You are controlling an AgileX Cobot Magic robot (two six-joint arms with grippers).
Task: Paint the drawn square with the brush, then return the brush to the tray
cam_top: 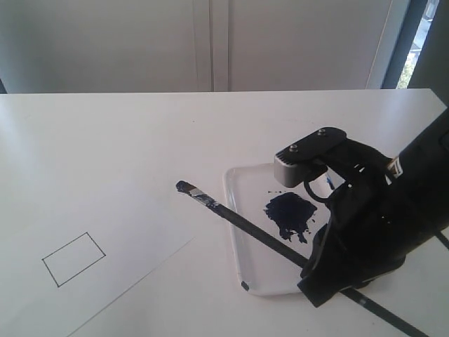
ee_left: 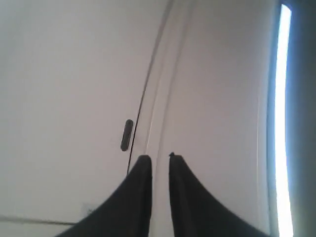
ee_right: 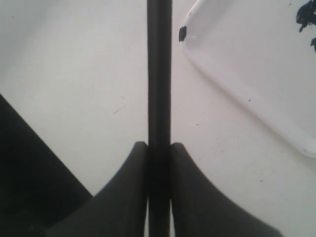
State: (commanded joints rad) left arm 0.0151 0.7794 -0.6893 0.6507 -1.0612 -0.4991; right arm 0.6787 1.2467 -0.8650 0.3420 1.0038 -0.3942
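Fingers (ee_right: pixel 123 197) of the right gripper (ee_right: pixel 159 148) clenched on the black handle of the brush (ee_right: pixel 159 74), one on each side, no gap showing. Hidden in the exterior view behind the arm's own black bulk, so impossible to say whether lifting the brush or only pinching it where it lies. Crosses the tray (cam_top: pixel 235 232) on a slant near the front right corner of the table (cam_top: pixel 140 133). Pokes wet bristles (cam_top: pixel 186 187) past the tray's left rim, short of the paper sheet (cam_top: pixel 133 225). Runs out of the picture at the tail end, cut off by the front edge. Only partly visible: the tray's right side, covered by the gripper, with the paint puddle (cam_top: pixel 290 214) showing beside it. Near the front left corner, the drawn square (cam_top: pixel 74 259), a bare thin outline on the paper, unpainted, well apart from the bristles. As for the left gripper (ee_left: pixel 159 158): nearly closed, a thin slit of pale background between the fingers, nothing held. Out of sight in the exterior view; faces a blurred pale panel (ee_left: pixel 74 74) with a small dark slot (ee_left: pixel 127 135).
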